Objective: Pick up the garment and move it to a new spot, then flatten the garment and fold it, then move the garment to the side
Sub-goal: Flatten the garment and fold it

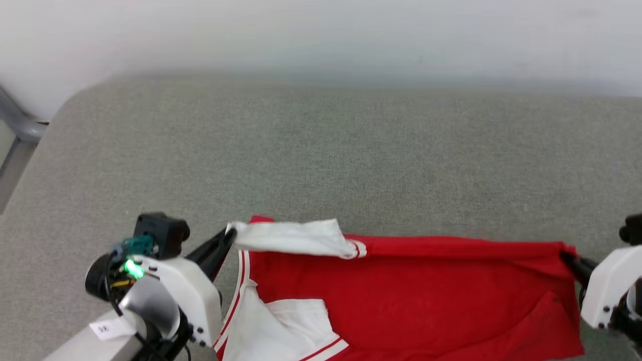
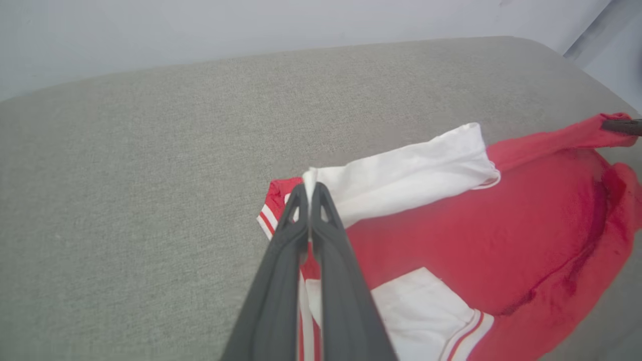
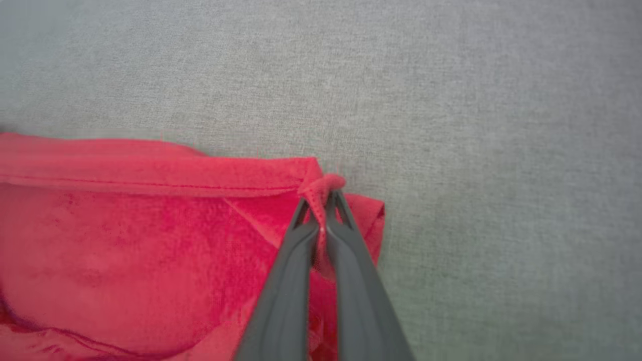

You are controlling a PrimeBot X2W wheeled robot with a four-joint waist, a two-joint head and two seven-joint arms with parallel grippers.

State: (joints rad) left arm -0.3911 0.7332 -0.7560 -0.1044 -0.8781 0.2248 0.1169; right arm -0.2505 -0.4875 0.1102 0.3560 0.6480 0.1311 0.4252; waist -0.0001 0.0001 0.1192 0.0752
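Note:
The garment [image 1: 411, 296], a red jersey T-shirt with white sleeves and red-and-white striped trim, lies spread at the near edge of the grey surface [image 1: 321, 150]. My left gripper [image 1: 229, 235] is shut on the tip of a white sleeve at the garment's left end. In the left wrist view the left gripper [image 2: 309, 193] pinches that white cloth of the garment [image 2: 481, 240]. My right gripper [image 1: 566, 256] is shut on the red corner at the right end. Up close, the right gripper [image 3: 322, 200] has a bunched bit of the garment's [image 3: 125, 225] red hem between its tips.
The grey fabric surface stretches far ahead to a pale wall [image 1: 321, 35]. A grey metal frame [image 1: 20, 125] stands beyond its rounded far left corner.

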